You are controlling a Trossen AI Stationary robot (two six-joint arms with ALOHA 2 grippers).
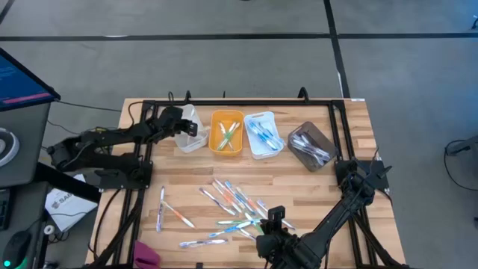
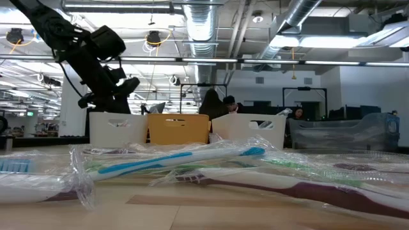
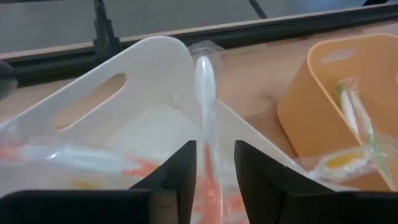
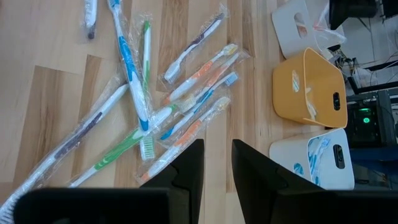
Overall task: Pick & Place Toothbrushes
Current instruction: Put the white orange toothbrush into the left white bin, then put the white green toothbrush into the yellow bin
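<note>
My left gripper [image 1: 187,125] hangs over the translucent white bin [image 3: 149,53] at the table's far left, fingers open. A wrapped white and orange-pink toothbrush [image 3: 204,87] stands slanted between them. Its head leans on the bin's rim corner and its lower part runs down into the bin, where other wrapped brushes [image 3: 68,155] lie. My right gripper [image 4: 217,146] hovers open above the loose pile of toothbrushes [image 1: 233,209] at the table's near middle, with nothing between its fingers. My left gripper has its two fingers on either side of the slanted toothbrush's handle [image 3: 208,168]. The handle runs close along one finger [image 3: 183,171], with a gap to the other. Whether either finger touches the brush or its wrapper, I cannot tell.
Three more bins stand in the far row: an orange one [image 1: 227,133] with brushes, a white one [image 1: 263,134] with blue brushes, and a dark grey one [image 1: 312,146]. Two brushes [image 1: 168,211] lie apart at the left. A black frame [image 1: 142,172] borders the table.
</note>
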